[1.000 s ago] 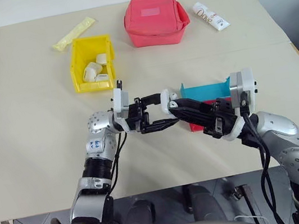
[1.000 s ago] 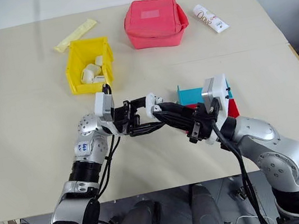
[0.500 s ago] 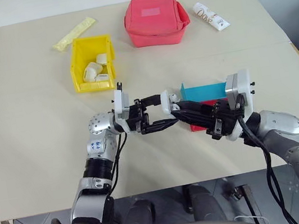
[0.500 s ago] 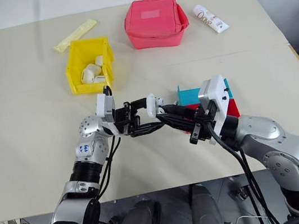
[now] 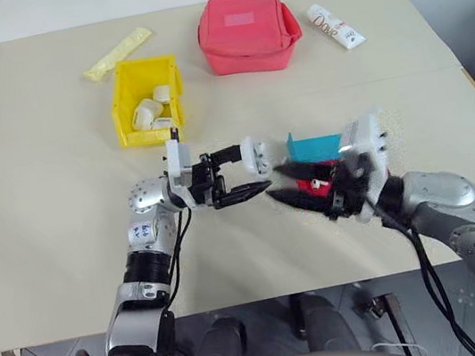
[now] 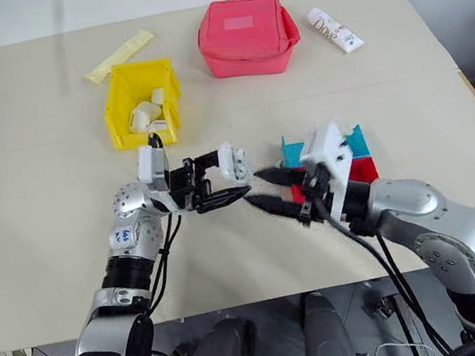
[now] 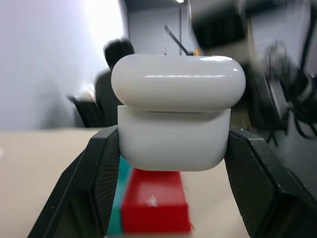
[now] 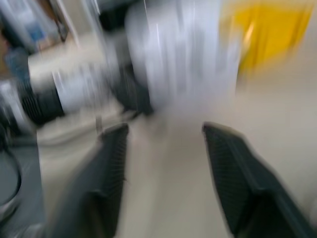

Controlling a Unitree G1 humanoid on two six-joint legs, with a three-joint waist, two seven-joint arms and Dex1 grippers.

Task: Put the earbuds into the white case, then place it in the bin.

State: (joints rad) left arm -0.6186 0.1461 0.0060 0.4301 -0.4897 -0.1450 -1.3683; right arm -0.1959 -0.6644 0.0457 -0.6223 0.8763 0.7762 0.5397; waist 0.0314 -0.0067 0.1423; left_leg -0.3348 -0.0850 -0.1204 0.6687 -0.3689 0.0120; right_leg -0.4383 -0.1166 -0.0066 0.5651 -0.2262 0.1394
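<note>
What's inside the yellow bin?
The yellow bin holds a few small white case-like things, piled toward its front. I can't tell exactly how many, since they overlap, and the bin's front wall hides whatever lies lowest behind it.

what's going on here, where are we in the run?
The left gripper is clamped on the white case, lid closed, holding it above the table. The right gripper sits just beside it with its fingers apart and nothing between them. The case isn't in the yellow bin yet; that bin already holds several white items. A teal tray and a red tray sit under the right arm.
</note>
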